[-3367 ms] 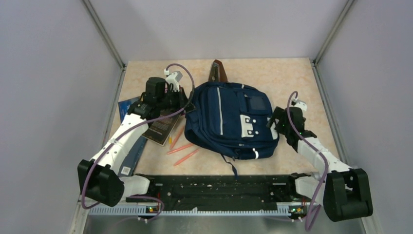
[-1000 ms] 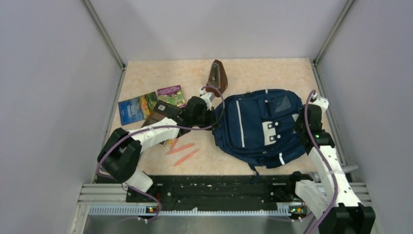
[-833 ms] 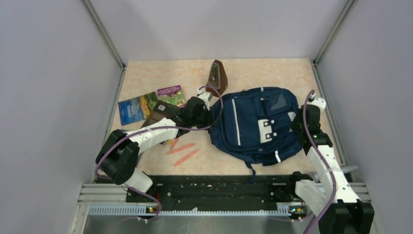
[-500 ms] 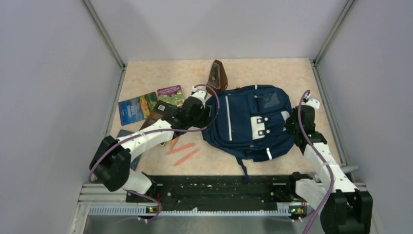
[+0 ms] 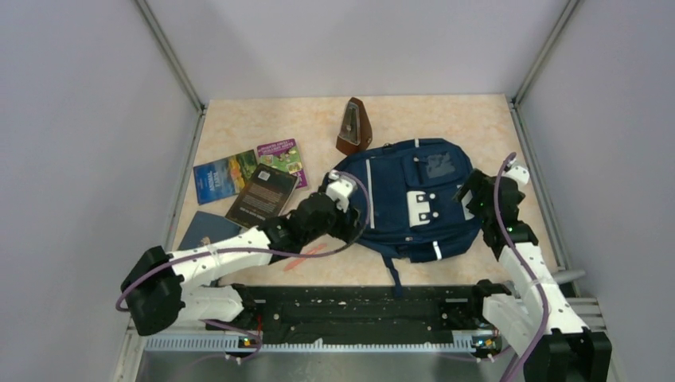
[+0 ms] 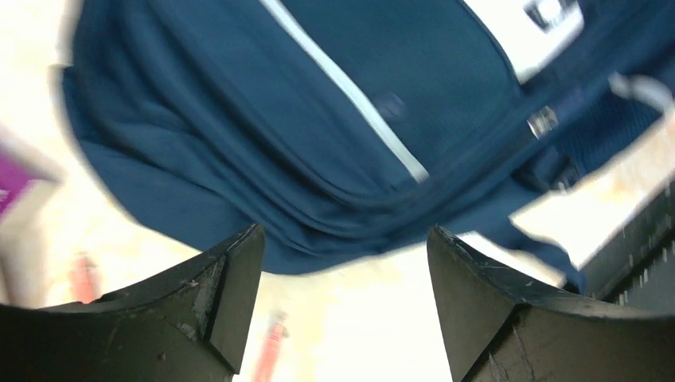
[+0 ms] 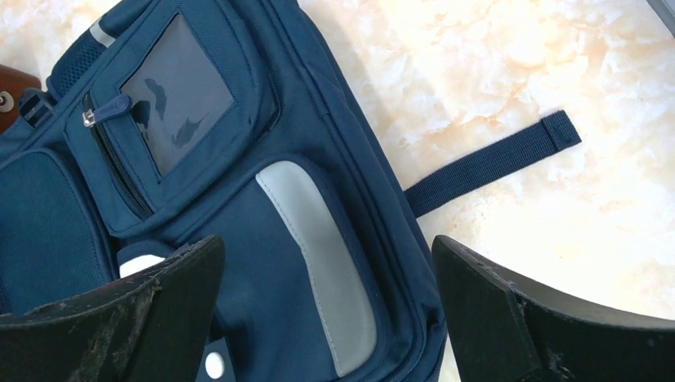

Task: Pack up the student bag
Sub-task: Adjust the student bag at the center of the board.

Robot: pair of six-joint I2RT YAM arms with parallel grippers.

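**Item: student bag [image 5: 402, 199].** Navy backpack lying flat on the table [image 5: 446, 119], front patches up and top toward the left. You will find it right of centre, between the two arms. Its far corner is just beside the brown wedge-shaped case [image 5: 353, 126]. One loose strap [image 7: 493, 163] trails off its right side across the bare table.

**Change noted.** A second ago the bag lay further right, pinched at both sides. It has since been slid left toward the middle, and both grips have been let go.

**Left gripper [image 6: 342, 239].** Jaws apart, nothing between them, hovering over the bag's left edge.

**Right gripper [image 7: 328, 245].** Jaws wide apart and empty, above the bag's right front pocket.

**Loose stock, still unpacked.**
- Blue landscape book [image 5: 224, 176]
- Purple-green book [image 5: 281, 156]
- Dark book [image 5: 263, 196]
- Dark blue book [image 5: 208, 231]
- Orange pens [image 5: 306, 253], partly hidden under the left arm

**Assessment.** You can treat the positioning step as done. The pocket zip in the right wrist view looks closed, so the likely next job is opening the bag. Nothing appears to have been loaded yet.
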